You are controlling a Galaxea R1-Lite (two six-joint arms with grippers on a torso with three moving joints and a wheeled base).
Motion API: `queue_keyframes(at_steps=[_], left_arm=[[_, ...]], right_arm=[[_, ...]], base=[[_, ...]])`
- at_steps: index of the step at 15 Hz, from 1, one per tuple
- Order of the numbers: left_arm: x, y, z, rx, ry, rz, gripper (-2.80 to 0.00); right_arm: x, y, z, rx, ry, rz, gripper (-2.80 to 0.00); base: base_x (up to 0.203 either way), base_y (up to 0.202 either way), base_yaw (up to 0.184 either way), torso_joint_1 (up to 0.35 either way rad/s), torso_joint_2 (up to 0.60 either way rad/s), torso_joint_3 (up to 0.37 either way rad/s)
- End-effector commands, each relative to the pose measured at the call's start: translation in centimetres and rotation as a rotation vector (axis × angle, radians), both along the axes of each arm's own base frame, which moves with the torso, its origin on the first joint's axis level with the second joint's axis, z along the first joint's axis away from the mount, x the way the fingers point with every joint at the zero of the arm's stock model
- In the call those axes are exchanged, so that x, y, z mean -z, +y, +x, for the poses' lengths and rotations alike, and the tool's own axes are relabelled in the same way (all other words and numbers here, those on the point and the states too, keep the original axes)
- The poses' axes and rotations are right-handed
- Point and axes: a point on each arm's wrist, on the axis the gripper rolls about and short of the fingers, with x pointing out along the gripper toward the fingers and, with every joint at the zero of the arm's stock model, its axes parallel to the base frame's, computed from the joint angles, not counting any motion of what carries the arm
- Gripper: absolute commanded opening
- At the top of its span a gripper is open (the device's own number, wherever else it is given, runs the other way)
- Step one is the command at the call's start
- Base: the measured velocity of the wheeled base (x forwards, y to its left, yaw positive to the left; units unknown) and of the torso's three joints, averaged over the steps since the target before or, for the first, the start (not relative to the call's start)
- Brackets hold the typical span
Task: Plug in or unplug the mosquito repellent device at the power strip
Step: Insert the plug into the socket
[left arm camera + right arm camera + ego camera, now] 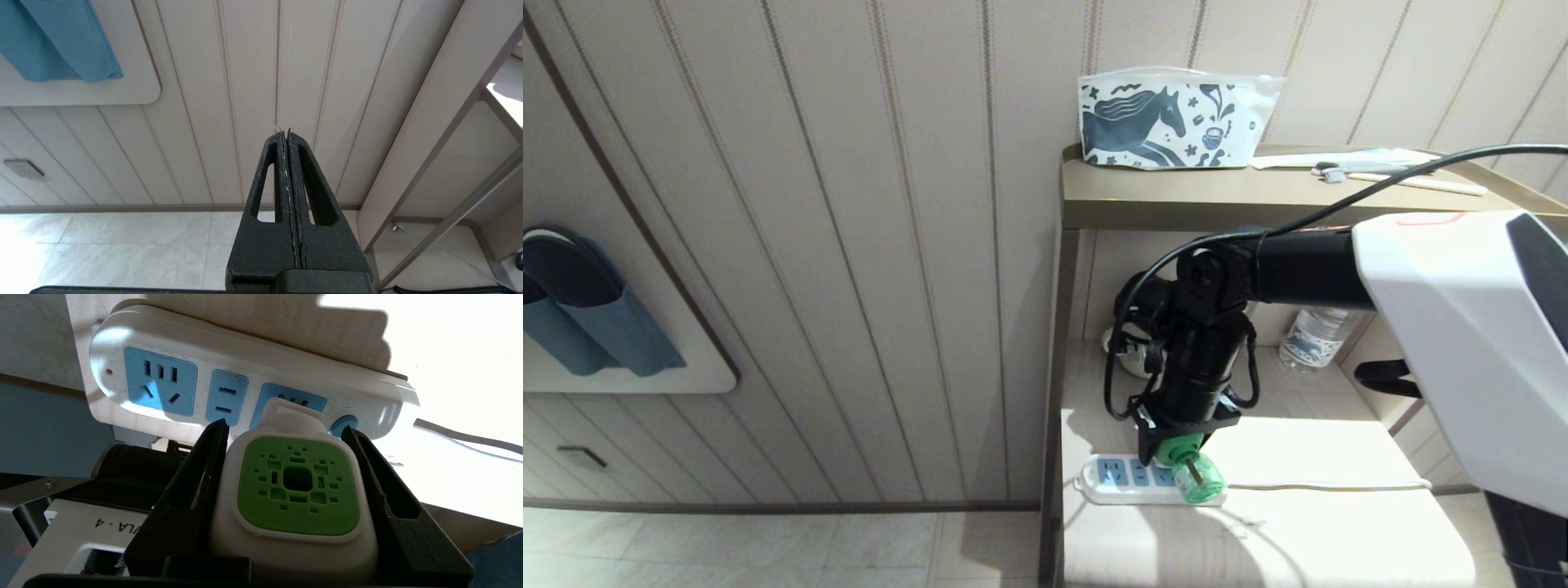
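Risk first: power strip [1123, 480] lying loose near the front edge of the lower shelf [1307, 457], so easily dragged or lifted with any pull or push off the socket's axis; plug pins then bent or jammed. Mosquito repellent device [296, 490] at the strip's third blue panel, next to the round button; seated fully or not, cannot tell. Right gripper [286, 435] clamped on the device's white head, one finger on each side, strip just beyond the fingertips. Left gripper [288, 136] closed, empty, parked facing the wall.
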Motion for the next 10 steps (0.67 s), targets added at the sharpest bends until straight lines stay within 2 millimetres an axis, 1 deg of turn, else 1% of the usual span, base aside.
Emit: queue_keyframes(at_steps=[1, 6, 10], left_arm=[[-0.01, 0.00, 0.01, 0.000, 0.001, 0.000, -2.80], [-0.01, 0.00, 0.01, 0.000, 0.001, -0.001, -2.80], [0.01, 0.00, 0.01, 0.000, 0.003, 0.000, -2.80]], right_arm=[[0.14, 0.07, -0.02, 0.000, 0.008, 0.000, -2.80], [-0.37, 0.22, -0.37, -0.005, -0.001, 0.005, -2.80], [-0.19, 0.20, -0.28, -0.002, 0.003, 0.002, -2.80]], base=[[0.000, 0.000, 0.000, 0.000, 0.00, 0.000], [0.000, 0.000, 0.000, 0.000, 0.00, 0.000], [0.000, 0.000, 0.000, 0.000, 0.00, 0.000]])
